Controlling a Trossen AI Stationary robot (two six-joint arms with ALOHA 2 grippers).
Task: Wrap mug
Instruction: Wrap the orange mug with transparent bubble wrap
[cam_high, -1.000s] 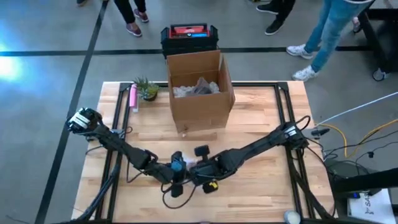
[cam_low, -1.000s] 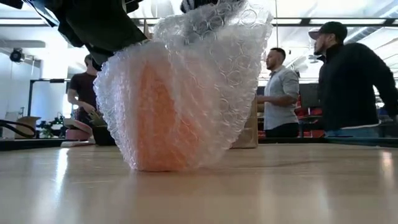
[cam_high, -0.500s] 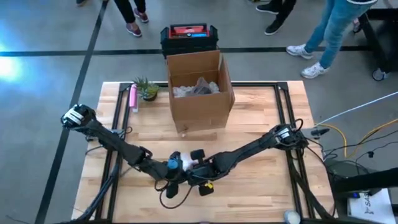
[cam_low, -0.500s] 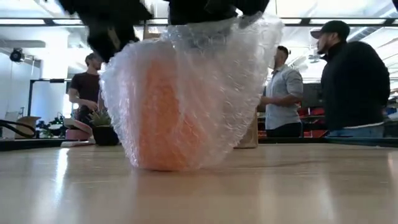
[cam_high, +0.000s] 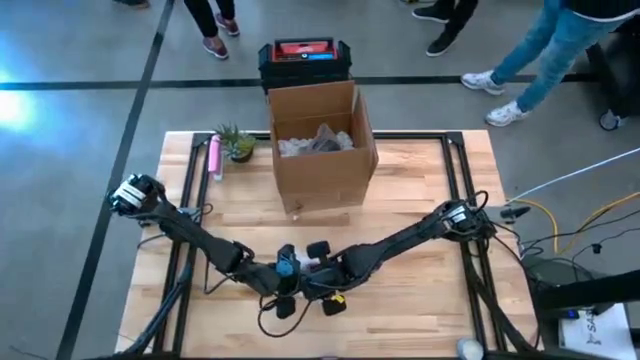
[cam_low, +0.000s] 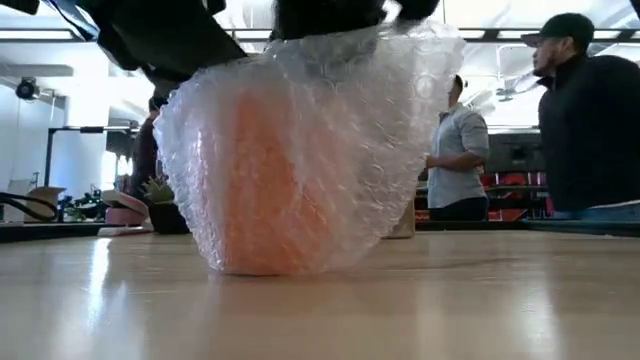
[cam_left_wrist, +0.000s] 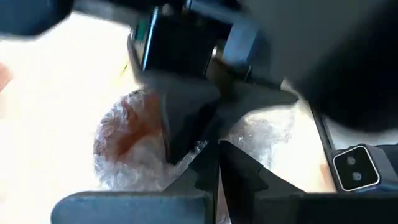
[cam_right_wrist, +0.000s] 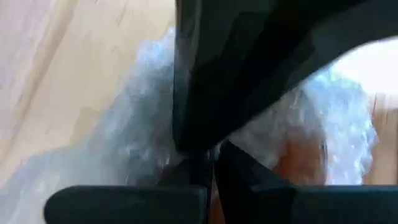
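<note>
- Mug (cam_low: 262, 185), orange, stands on the wooden table (cam_low: 480, 300) near its front edge, swathed in clear bubble wrap (cam_low: 380, 130) that rises past its top.
- Left gripper (cam_high: 285, 283) and right gripper (cam_high: 318, 272) meet directly over the bundle, close beside each other in the high view.
- Left wrist view: the left arm's two dark fingers (cam_left_wrist: 198, 177) lie pressed nearly together, pinching a fold of the wrap.
- Right wrist view: the right arm's fingers (cam_right_wrist: 199, 171) also sit almost closed, wrap bunched at their tips.
- Farther back on the table stand a cardboard box (cam_high: 320, 140), open at the top, and a small potted plant (cam_high: 236, 142).
- People (cam_low: 590, 130) stand in the room behind.
</note>
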